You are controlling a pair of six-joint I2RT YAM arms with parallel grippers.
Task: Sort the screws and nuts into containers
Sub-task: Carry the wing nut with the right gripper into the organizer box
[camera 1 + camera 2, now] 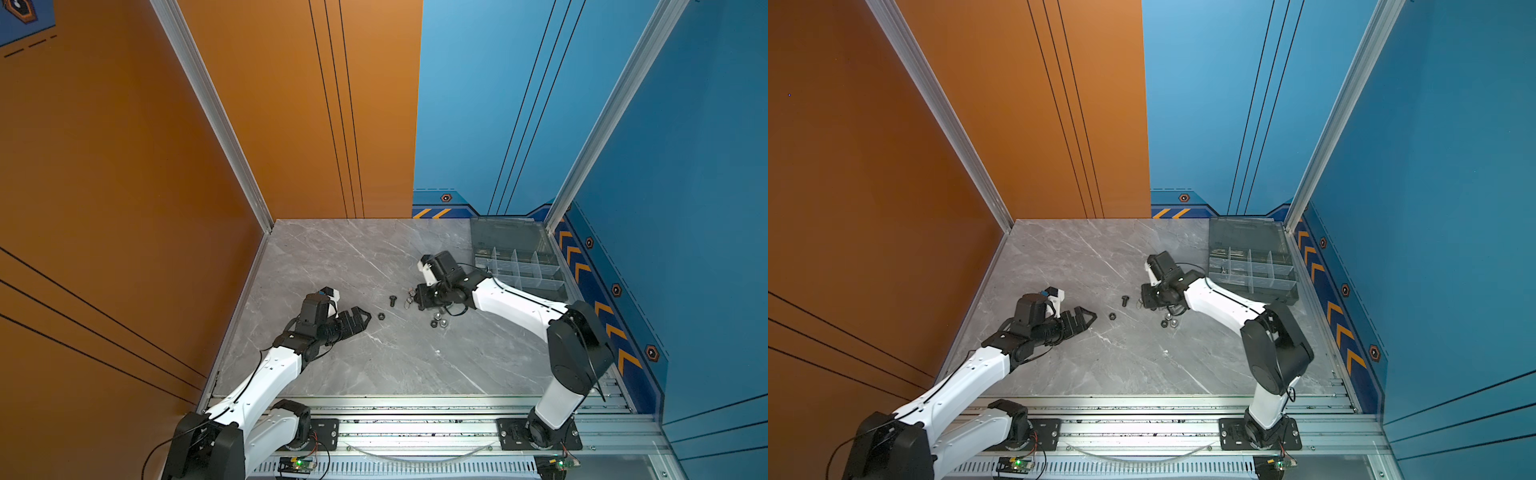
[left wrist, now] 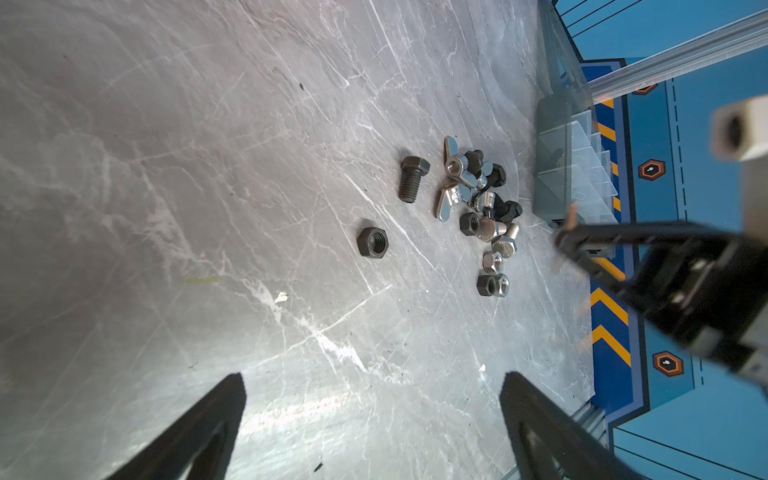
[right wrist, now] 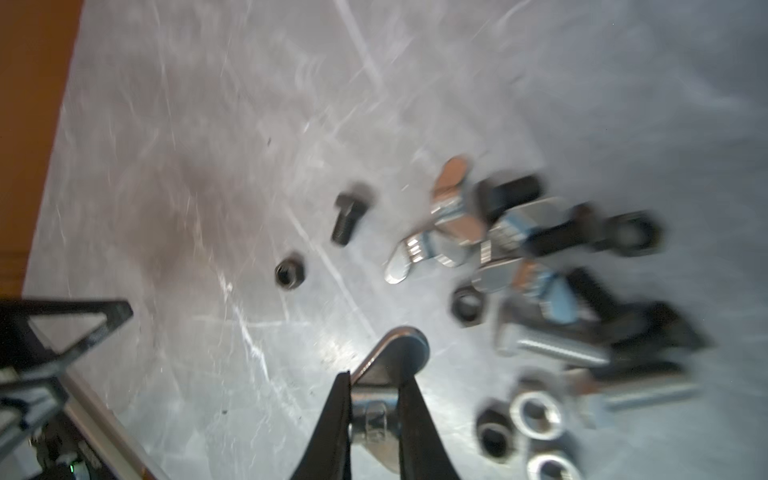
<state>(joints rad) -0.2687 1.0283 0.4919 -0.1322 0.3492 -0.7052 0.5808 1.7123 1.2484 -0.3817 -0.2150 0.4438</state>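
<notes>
Hexagon badges (image 1: 616, 289) and orange chevrons (image 1: 615, 330) line the blue wall in both top views. Raised marking on the open lid (image 1: 505, 235) of the smoky organiser box (image 1: 548, 291) is too small to read. The box sits in the far right corner of the tabletop (image 1: 374, 365); what its clear-walled compartments hold cannot be made out. The right end effector (image 1: 412, 296) hangs at the heap of screws and nuts (image 1: 438, 322) mid-tabletop, well apart from the box. The left end effector (image 1: 365, 319) lies just beside a lone black nut (image 1: 380, 316), with a black screw (image 1: 392, 300) near it.

From the left wrist, the left fingers (image 2: 199, 432) stand wide with nothing between them, and the heap lies ahead.

From the right wrist, blurred, the right jaws are pinched narrow on a silver wing nut (image 3: 405, 345), apart from the heap
</notes>
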